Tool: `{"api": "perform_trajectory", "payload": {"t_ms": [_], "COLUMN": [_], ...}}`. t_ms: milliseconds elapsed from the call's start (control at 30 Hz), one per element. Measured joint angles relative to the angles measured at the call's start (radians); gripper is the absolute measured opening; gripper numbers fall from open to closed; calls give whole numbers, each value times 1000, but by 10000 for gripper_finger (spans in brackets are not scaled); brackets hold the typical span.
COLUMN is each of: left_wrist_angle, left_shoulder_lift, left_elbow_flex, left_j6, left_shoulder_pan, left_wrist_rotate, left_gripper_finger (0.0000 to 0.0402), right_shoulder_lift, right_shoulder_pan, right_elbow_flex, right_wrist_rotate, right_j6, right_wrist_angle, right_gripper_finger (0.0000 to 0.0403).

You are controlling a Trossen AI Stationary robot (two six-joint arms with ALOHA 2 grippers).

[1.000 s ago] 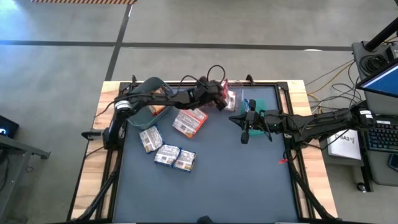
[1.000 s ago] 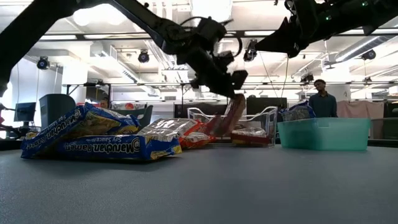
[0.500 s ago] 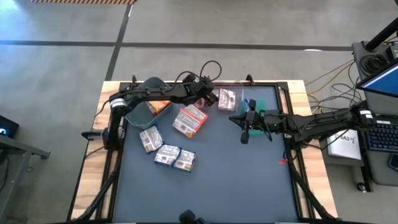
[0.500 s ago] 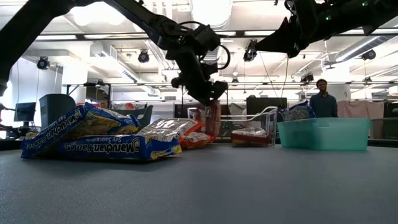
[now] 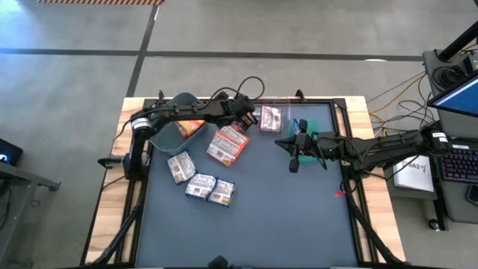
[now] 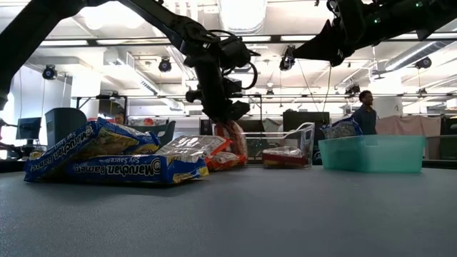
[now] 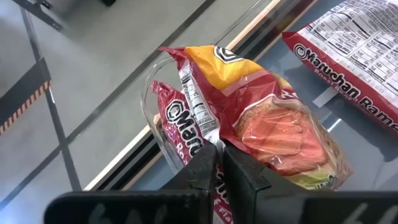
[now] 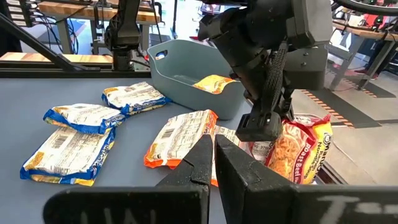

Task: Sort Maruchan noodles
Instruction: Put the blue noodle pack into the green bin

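Carrying the orange-red Maruchan packet, clamped in the left gripper at the high view's upper centre, calls for clearing the clear bin rim first; the right gripper waits closed, centre-right.

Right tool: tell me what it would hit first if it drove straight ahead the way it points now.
Probably the left tool, which hangs right ahead of the shut right tool and holds a red noodle packet above the table. The orange packet lies lower in the same line; depth is hard to judge.
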Motion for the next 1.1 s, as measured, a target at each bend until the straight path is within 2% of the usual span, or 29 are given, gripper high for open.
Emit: {"api": "perform_trajectory", "payload": {"t_ms": [367,700,1100], "left_wrist_angle": [-30,-167,-292], "left_shoulder_lift": [-1,0,1], "left_elbow_flex": [19,86,174], "left_j6": [1,-24,22], "left_shoulder_pan": [-5,-8,-29], "left_wrist_rotate": [10,19,15], "left_gripper_finger": [57,100,112], "right_shoulder_lift": [0,0,0], "right_shoulder_pan": [0,0,0], "right_elbow_flex": [0,0,-2], "right_wrist_rotate": [0,0,0], "right_j6": [0,0,0], "right_wrist_angle": [0,-1,-18], "right_gripper_finger": [9,9,9]}}
